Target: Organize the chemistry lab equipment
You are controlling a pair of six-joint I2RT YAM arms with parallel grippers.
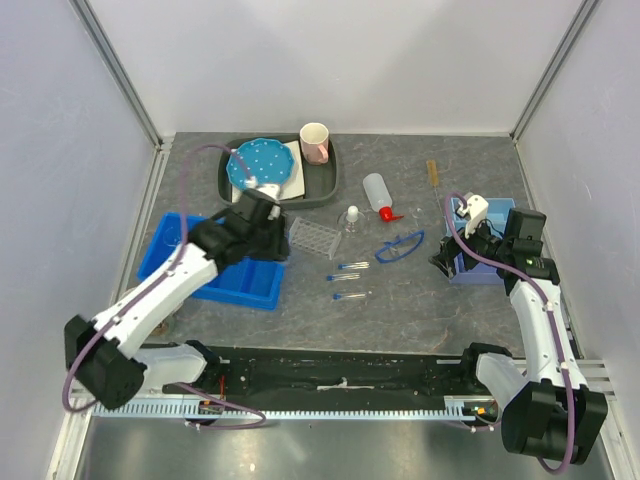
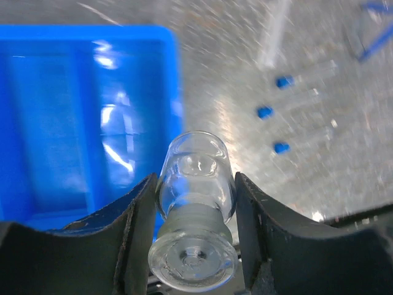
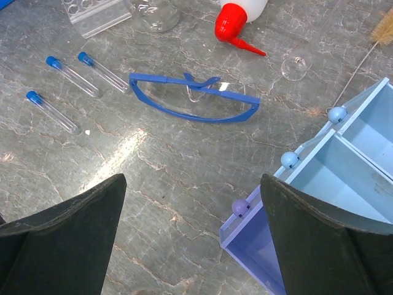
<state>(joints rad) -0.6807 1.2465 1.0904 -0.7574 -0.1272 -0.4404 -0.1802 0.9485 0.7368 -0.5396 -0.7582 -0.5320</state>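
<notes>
My left gripper [image 2: 195,212] is shut on a small clear glass flask [image 2: 196,184], held around its body above the right edge of the blue bin [image 2: 73,123]; in the top view the left gripper [image 1: 272,238] sits between the bin [image 1: 215,265] and the clear tube rack [image 1: 315,237]. Three blue-capped tubes [image 3: 70,77] lie on the table beside the blue goggles [image 3: 193,98]. The white red-nozzled squeeze bottle [image 3: 236,21] lies behind them. My right gripper [image 3: 193,233] is open and empty, well above the table at the corner of the pale blue drawer unit [image 3: 344,184].
A second small flask [image 1: 352,220] stands beside the rack. A thin brown stick [image 1: 433,175] lies at the back right. A dark tray [image 1: 325,185] at the back holds the blue dotted plate [image 1: 262,162] and the pink-and-white mug [image 1: 314,142]. A small clear glass piece [image 3: 295,64] lies near the drawers.
</notes>
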